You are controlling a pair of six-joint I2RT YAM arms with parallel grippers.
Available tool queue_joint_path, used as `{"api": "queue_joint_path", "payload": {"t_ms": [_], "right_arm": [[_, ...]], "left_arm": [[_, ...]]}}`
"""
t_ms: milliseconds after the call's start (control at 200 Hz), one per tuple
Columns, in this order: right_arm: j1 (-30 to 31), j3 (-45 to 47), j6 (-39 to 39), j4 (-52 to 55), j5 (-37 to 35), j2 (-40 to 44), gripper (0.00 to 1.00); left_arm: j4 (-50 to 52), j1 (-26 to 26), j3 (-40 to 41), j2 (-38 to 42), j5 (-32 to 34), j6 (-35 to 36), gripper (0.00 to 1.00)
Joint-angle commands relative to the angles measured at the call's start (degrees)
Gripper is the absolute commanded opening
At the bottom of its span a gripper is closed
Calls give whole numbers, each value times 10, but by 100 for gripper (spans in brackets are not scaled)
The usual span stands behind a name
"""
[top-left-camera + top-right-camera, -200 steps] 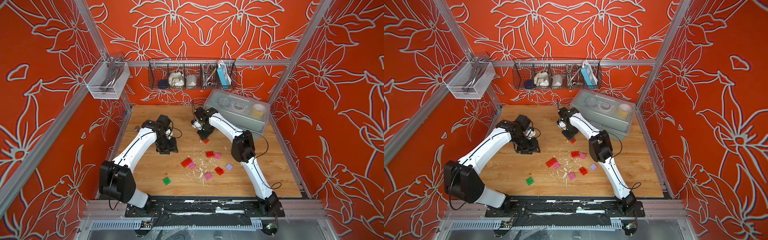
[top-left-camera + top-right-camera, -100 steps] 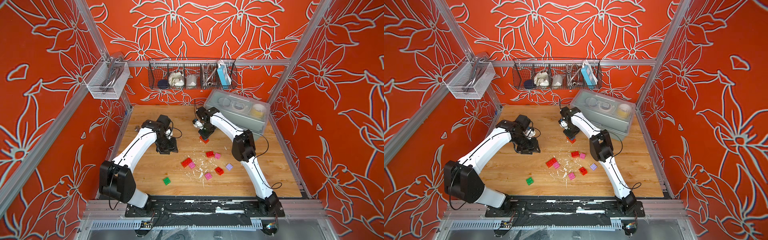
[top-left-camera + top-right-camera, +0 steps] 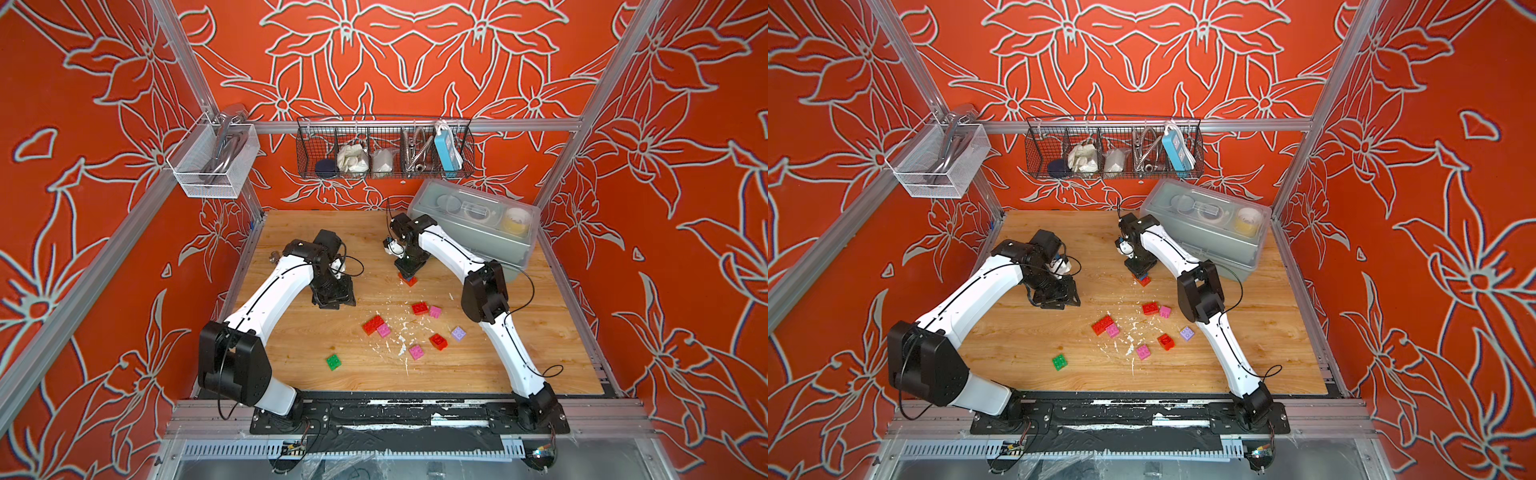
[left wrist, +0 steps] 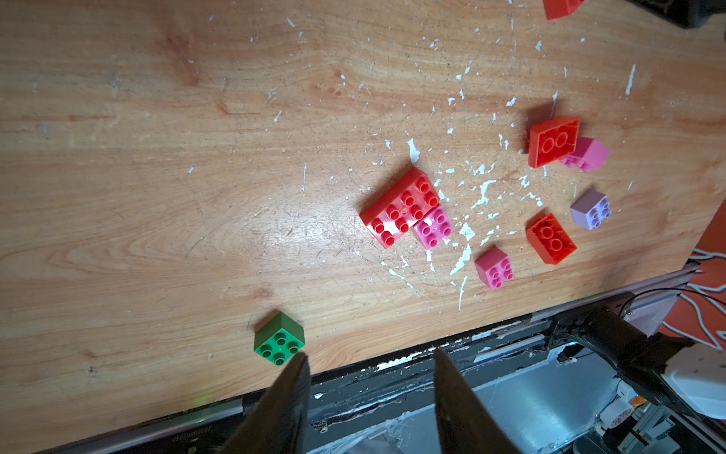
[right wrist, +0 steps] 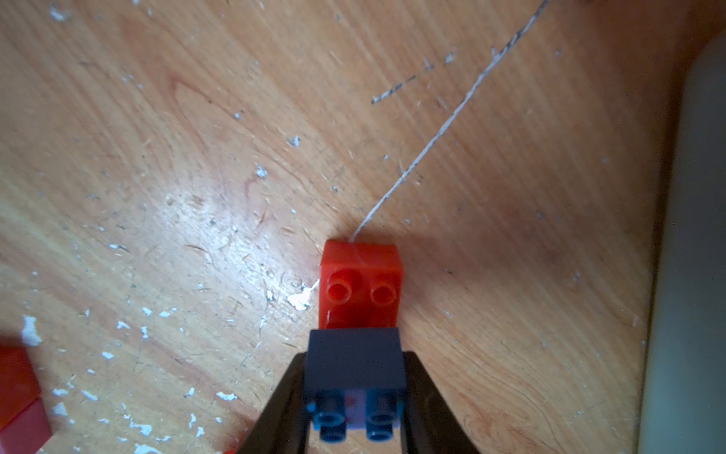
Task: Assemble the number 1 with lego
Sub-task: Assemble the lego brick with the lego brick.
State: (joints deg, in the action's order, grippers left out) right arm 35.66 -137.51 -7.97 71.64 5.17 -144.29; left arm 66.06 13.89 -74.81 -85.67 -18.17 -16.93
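My right gripper (image 5: 355, 357) is shut on a blue lego brick (image 5: 355, 365), studs facing the camera. The brick hangs over the near half of a red brick (image 5: 361, 287) lying on the table; whether they touch I cannot tell. In both top views this pair is mid-table towards the back (image 3: 409, 279) (image 3: 1143, 280). My left gripper (image 4: 369, 353) is open and empty, hovering left of centre (image 3: 332, 297). Loose lego lies in front: a long red brick (image 3: 372, 324), pink ones (image 3: 384, 331), a lilac one (image 3: 458, 333) and a green one (image 4: 279, 342).
A grey lidded box (image 3: 478, 224) stands at the back right, close behind my right arm. A wire basket (image 3: 384, 149) and a white mesh basket (image 3: 214, 162) hang on the walls. White flecks (image 4: 467, 232) litter the wooden table (image 3: 291, 365) among the bricks.
My right gripper has sunk slightly towards the red brick with the blue brick in it. The left arm has not moved.
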Motion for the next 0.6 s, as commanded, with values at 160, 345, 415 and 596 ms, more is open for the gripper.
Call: {"api": "queue_joint_path", "payload": {"t_ms": [160, 345, 415, 596], "right_arm": [[13, 11, 14, 20, -32, -41, 23], [22, 22, 9, 51, -36, -48, 22], [30, 28, 3, 55, -37, -44, 22], [42, 25, -7, 51, -31, -37, 22]], "left_arm": [[13, 3, 25, 20, 2, 4, 50], [8, 3, 44, 38, 2, 4, 50], [5, 3, 54, 47, 2, 5, 50], [-1, 3, 64, 51, -3, 5, 50]]}}
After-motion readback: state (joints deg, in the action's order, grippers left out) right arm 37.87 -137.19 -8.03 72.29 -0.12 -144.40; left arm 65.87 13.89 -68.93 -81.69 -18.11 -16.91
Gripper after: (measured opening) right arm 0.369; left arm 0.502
